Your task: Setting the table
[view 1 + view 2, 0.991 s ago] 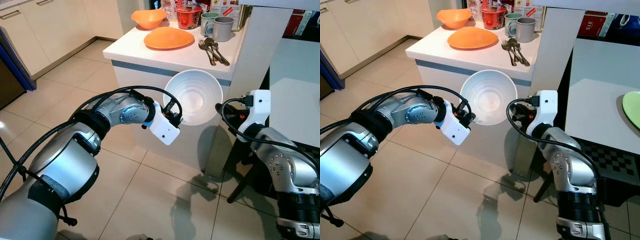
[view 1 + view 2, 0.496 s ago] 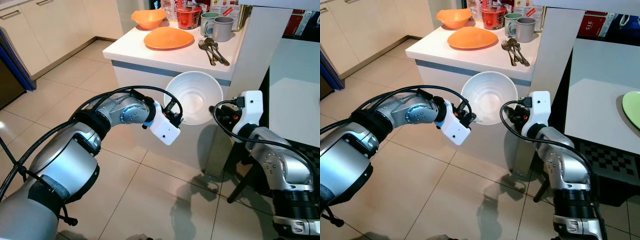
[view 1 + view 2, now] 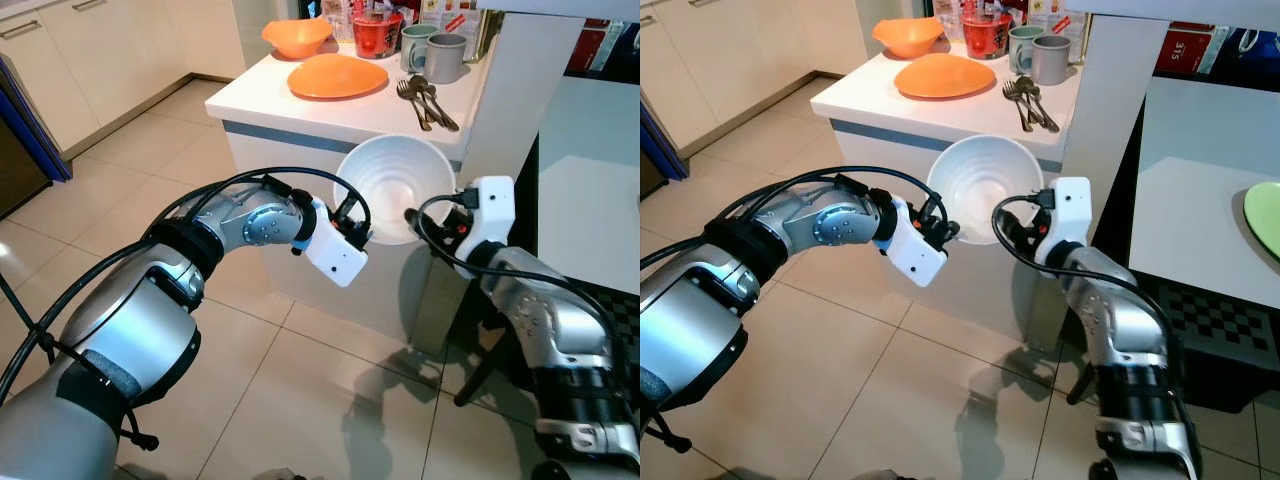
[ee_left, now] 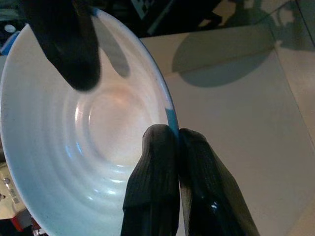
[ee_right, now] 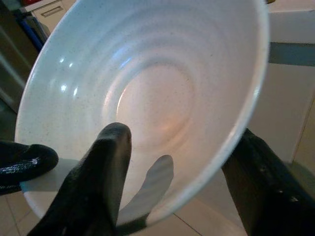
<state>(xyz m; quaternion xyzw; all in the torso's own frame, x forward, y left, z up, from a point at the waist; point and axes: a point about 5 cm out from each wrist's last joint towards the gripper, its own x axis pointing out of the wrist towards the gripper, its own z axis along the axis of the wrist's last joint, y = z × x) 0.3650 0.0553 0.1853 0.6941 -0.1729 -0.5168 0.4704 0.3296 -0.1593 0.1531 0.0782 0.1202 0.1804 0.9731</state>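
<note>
Right gripper [image 5: 172, 182] has closed in — fingers wide astride the rim of the white ribbed bowl [image 3: 393, 188], tilted mouth-up mid-frame — left gripper [image 4: 174, 162] pinching its edge.

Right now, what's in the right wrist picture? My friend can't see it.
A white bowl, tilted so its ridged inside shows. The right claw is open, one black finger inside the rim, one outside. The left claw's fingertip pinches the far rim.

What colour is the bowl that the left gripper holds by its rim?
The bowl is white inside, with a white outer edge, best seen in the left wrist view.
</note>
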